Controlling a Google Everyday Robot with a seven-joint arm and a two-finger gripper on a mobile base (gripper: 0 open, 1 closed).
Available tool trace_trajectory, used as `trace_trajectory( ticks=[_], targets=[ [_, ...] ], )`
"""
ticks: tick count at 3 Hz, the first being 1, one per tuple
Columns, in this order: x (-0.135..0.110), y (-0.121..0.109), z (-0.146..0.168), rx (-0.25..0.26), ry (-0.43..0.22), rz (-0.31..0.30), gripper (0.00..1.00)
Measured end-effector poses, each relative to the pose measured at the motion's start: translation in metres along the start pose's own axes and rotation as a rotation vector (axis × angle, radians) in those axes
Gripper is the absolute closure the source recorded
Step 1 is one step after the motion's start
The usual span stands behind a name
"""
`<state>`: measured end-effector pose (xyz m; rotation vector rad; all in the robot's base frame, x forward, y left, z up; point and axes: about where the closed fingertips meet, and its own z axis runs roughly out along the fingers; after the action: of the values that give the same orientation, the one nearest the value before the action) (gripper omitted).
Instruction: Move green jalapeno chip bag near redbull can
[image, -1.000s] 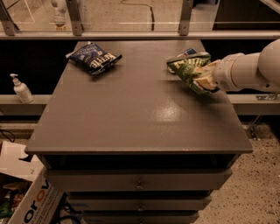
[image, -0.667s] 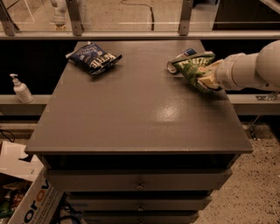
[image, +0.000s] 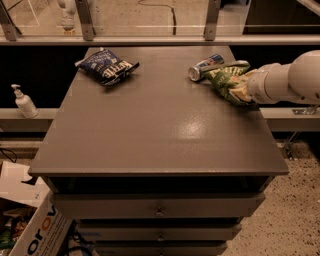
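The green jalapeno chip bag (image: 227, 82) is at the table's far right, crumpled, with its left end right beside the redbull can (image: 205, 66). The can lies on its side, silver top toward the front left. My gripper (image: 231, 75) comes in from the right on a white arm and is opening at the bag; one grey finger (image: 234, 64) lies across the bag's top edge and the other is hidden under the bag. I cannot tell whether the bag touches the can.
A dark blue chip bag (image: 107, 65) lies at the table's (image: 160, 135) far left. A white pump bottle (image: 22, 101) stands on a ledge to the left. A cardboard box (image: 30, 230) sits on the floor at lower left. Railing posts stand behind the table.
The gripper and the green bag have shifted slightly to the right, and the can now shows plainly at the bag's left end.
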<state>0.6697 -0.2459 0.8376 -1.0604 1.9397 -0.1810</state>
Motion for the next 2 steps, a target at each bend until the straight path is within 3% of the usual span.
trace_trajectory(
  ticks=[2],
  targets=[
    [-0.0017,-0.0012,-0.0014,0.0,0.0,0.0,0.35]
  ],
)
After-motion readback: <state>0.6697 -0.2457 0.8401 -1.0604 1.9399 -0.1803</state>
